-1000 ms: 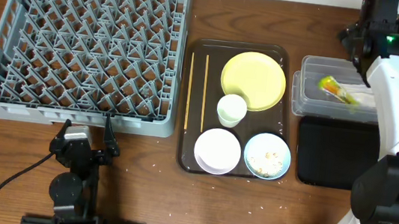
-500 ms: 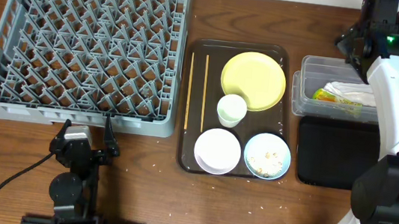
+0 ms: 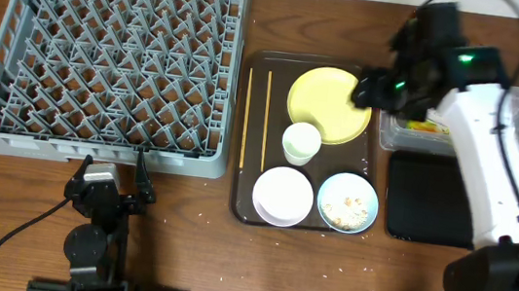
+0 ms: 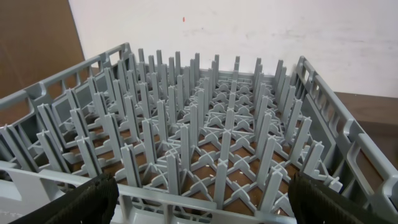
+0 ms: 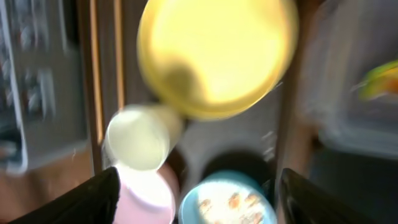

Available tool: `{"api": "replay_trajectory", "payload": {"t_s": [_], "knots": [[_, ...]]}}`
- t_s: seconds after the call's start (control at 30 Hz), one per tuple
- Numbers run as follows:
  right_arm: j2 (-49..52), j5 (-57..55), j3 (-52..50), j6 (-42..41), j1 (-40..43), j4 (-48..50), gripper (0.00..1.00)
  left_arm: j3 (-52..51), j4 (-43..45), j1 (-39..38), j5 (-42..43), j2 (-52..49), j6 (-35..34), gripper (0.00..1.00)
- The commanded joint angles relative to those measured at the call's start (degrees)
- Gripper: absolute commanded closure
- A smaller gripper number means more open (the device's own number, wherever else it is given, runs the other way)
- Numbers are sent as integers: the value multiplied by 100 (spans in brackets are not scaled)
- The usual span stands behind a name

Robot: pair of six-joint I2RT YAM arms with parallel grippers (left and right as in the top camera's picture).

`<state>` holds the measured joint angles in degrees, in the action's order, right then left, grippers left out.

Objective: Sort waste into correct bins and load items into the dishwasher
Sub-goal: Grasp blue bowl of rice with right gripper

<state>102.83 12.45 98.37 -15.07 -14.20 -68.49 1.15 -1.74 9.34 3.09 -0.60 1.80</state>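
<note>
Dish loading seems in hand: the right end effector (image 3: 369,89), spread and empty, hovers over the plate (image 3: 324,99) on the tray (image 3: 247,193). Next it must go to the blue bowl with food scraps. The left end effector (image 3: 111,176) rests spread.

The right gripper (image 3: 368,89) hangs over the right edge of the plate (image 3: 318,101). It looks blurry, so its fingers are hard to see. The plate, a cup (image 3: 301,142), a white bowl (image 3: 283,195) and a blue bowl (image 3: 347,203) sit on the brown tray (image 3: 336,157). Two chopsticks (image 3: 266,117) lie along its left side.
</note>
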Motion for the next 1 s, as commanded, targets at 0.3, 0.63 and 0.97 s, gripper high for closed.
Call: {"api": "replay_trajectory", "payload": {"t_s": [0.3, 0.63, 0.97], "knots": [[-26, -522, -1840, -1123, -1248, 479, 39, -92, -205, 35, 17, 33, 76, 12], [-26, -901, -2614, -1276, -1300, 1062, 59, -92, -208, 35, 17, 33, 76, 12], [-7, -796, -3060, -1379, -1552, 1541, 63, -92, -205, 35, 17, 33, 76, 12]]}}
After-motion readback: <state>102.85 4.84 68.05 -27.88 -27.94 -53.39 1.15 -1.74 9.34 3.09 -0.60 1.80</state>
